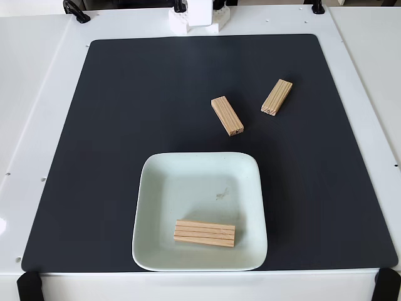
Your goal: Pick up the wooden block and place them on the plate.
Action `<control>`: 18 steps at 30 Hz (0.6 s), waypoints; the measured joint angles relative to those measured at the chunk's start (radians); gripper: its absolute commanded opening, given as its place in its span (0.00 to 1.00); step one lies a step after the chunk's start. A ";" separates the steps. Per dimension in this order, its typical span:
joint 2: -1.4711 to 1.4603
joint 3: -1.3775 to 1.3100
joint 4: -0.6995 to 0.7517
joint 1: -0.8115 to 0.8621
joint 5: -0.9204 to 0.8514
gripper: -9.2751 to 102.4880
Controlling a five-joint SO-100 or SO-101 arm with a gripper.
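Note:
The pale mint-green plate (199,182) sits on the near part of the black mat in the fixed view. Pale wood with lengthwise lines (204,233) lies flat in the plate's near half; I cannot tell whether it is one wooden block or two side by side. Another wooden block (227,115) lies on the mat just beyond the plate's far rim, angled. A further wooden block (276,97) lies to its right, tilted the other way. Both are apart from the plate and from each other.
The black mat (125,125) covers most of a white table. The arm's white base (194,17) stands at the far edge, centre. Black clamps sit at the table's far edge (76,11) and at its near corners (28,285).

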 measured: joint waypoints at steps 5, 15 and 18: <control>-0.370 -0.281 -0.002 -0.014 -0.012 0.08; -0.994 -0.773 -0.002 0.000 -0.012 0.08; -1.137 -0.885 -0.002 0.000 -0.012 0.08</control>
